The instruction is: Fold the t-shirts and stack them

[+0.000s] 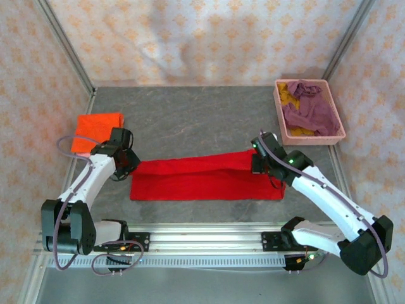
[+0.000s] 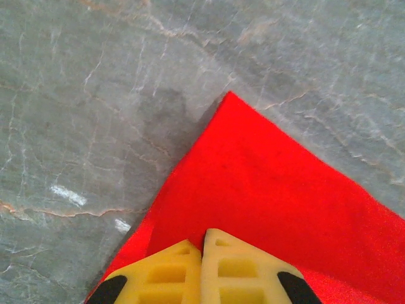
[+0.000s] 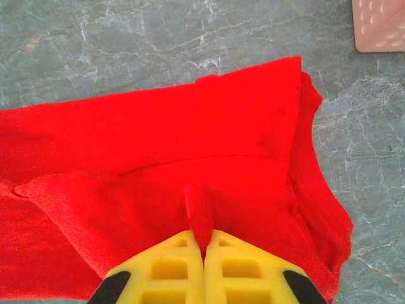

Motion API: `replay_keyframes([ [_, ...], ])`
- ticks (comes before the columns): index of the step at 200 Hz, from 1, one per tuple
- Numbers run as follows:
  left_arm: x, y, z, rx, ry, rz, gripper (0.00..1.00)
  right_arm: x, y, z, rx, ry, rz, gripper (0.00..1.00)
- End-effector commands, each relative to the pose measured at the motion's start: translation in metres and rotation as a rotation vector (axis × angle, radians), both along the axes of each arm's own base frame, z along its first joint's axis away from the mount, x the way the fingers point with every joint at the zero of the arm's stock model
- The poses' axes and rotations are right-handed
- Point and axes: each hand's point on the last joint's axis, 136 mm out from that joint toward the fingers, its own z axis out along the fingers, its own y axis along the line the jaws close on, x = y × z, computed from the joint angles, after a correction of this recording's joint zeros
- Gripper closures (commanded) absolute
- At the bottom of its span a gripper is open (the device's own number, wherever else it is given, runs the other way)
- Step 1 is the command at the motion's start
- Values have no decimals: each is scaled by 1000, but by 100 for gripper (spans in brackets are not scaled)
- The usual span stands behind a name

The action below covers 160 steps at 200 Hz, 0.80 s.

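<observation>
A bright red t-shirt (image 1: pixel 202 178) lies as a long folded band across the middle of the table. My left gripper (image 1: pixel 130 162) is shut on its left end. In the left wrist view the yellow fingertips (image 2: pixel 202 235) pinch the red cloth (image 2: pixel 266 190), whose corner points away over the grey table. My right gripper (image 1: pixel 259 163) is shut on the shirt's right end. The right wrist view shows a ridge of red cloth (image 3: pixel 197 212) squeezed between the gripper's (image 3: pixel 204 237) fingers. An orange t-shirt (image 1: pixel 97 130) lies folded at the far left.
A pink plastic basket (image 1: pixel 314 139) stands at the back right, and its corner (image 3: pixel 380 25) also appears in the right wrist view. It holds a crumpled mauve-purple shirt (image 1: pixel 310 111) and a mustard yellow one (image 1: pixel 291 94). Patterned walls enclose the grey table (image 1: pixel 190 120).
</observation>
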Motion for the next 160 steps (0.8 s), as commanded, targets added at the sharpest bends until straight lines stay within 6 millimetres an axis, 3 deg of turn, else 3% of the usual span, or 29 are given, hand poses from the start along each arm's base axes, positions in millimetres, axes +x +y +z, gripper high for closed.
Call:
replay_keyframes([
  [1,-12,-1,-4,4,29,11,100,-3,0,-13,-10,30,-8,100],
  [160,-43,2,-57,20,147,49,100,-1,1,-72,-91,152,-24,100],
])
